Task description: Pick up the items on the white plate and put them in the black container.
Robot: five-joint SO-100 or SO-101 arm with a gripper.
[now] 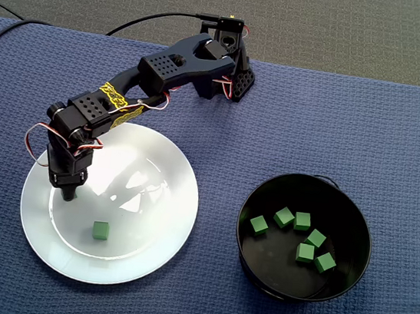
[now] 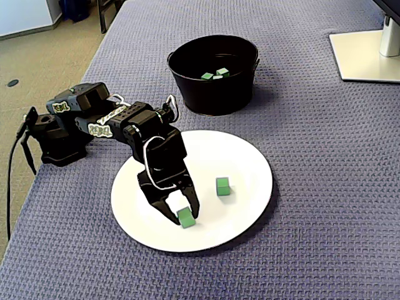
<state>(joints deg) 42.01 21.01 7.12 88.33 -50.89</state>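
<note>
At lower centre of a fixed view, the claw (image 2: 181,214) is closed on a green cube (image 2: 186,219) on the white plate (image 2: 250,156). A second cube (image 2: 222,185) lies just right of it. Six more cubes (image 1: 305,252) sit in the black bucket (image 2: 212,97) at upper centre.

Seen from above in a fixed view, the black robot arm (image 1: 92,114) covers the small green cube (image 2: 186,219) lying between the fingers of the gripper (image 2: 181,212). They grip it. The near wall of the round black container (image 2: 212,94) hides some of its cubes. The flat white stand base (image 2: 365,56) is cut off at the right edge.
</note>
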